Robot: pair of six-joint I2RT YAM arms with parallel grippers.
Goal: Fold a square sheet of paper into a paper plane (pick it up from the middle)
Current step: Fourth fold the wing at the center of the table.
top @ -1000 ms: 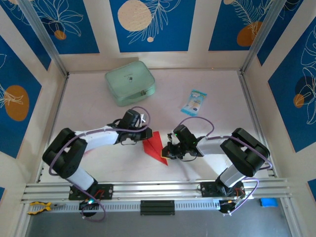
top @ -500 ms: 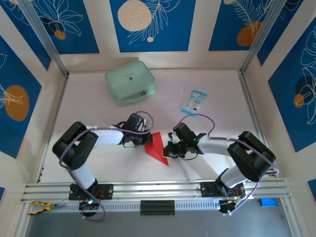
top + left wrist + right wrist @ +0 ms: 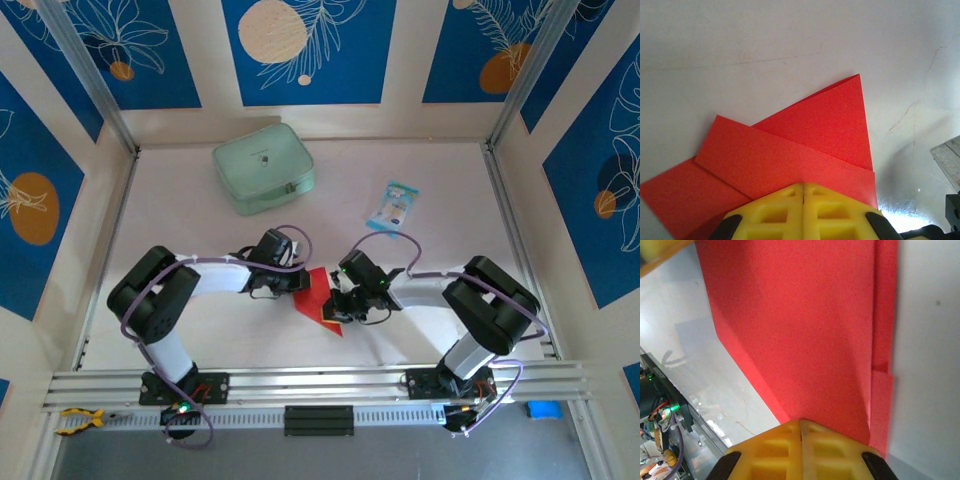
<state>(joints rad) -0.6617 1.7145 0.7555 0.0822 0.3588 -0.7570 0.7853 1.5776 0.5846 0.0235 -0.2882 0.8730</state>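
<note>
Square sheet of paper [image 3: 318, 297], partly folded into layered flaps, lies on the surface [image 3: 440, 250] at lower centre of the overhead view. Left tool [image 3: 302, 284] and right tool [image 3: 342, 306], jaws fully closed, rest on it, apparently pressing creases; next likely needs a flap edge lifted. No writing is legible.

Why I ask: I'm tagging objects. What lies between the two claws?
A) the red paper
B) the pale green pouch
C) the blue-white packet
A: from above, the red paper sits between the left claw and the right claw, while the green pouch and the blue-white packet lie farther back.
</note>
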